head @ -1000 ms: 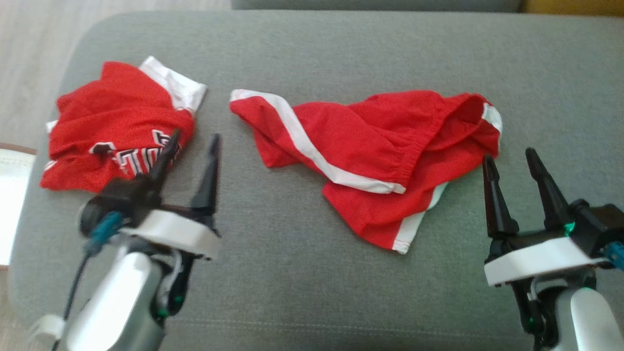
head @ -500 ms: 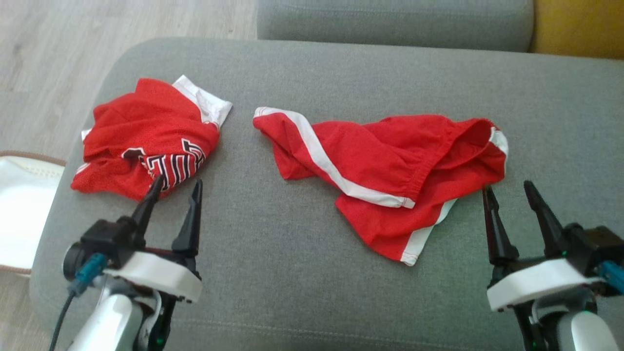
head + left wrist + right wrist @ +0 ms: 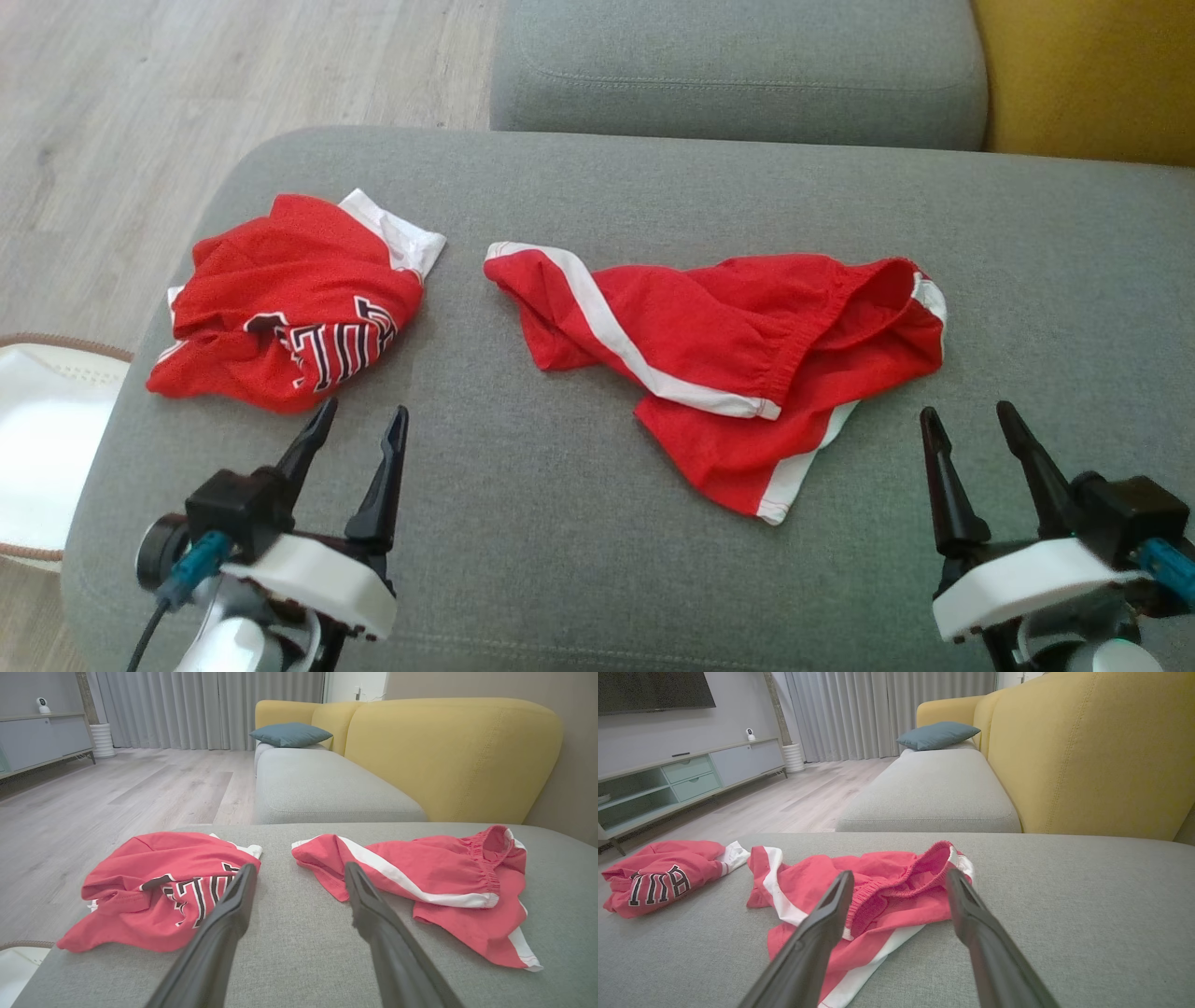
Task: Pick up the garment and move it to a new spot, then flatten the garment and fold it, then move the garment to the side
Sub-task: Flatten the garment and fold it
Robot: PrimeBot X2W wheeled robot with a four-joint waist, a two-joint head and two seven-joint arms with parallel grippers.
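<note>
- White object with a brown rim [image 3: 37,448] sits at the far left, beside the sofa on the wooden floor; cannot tell what it is.
- Left gripper [image 3: 365,408] is at lower left with its jaws spread wide and nothing between them. It hovers over the grey sofa seat [image 3: 523,541], tips just short of the jersey's near edge.
- Red jersey [image 3: 289,299], with white trim and black-and-white lettering, lies crumpled on the left part of the seat near its left edge.
- Red shorts [image 3: 738,345], with a white side stripe, lie rumpled in the middle of the seat, apart from the jersey with bare fabric between. The elastic waistband is bunched toward the right and one leg hem points to the near side.
- Right gripper [image 3: 964,411] is at lower right, jaws apart and empty. It is near the shorts' right end, not touching.
- A second grey seat cushion [image 3: 738,75] lies behind, with a yellow backrest [image 3: 1083,75] at the far right.
</note>
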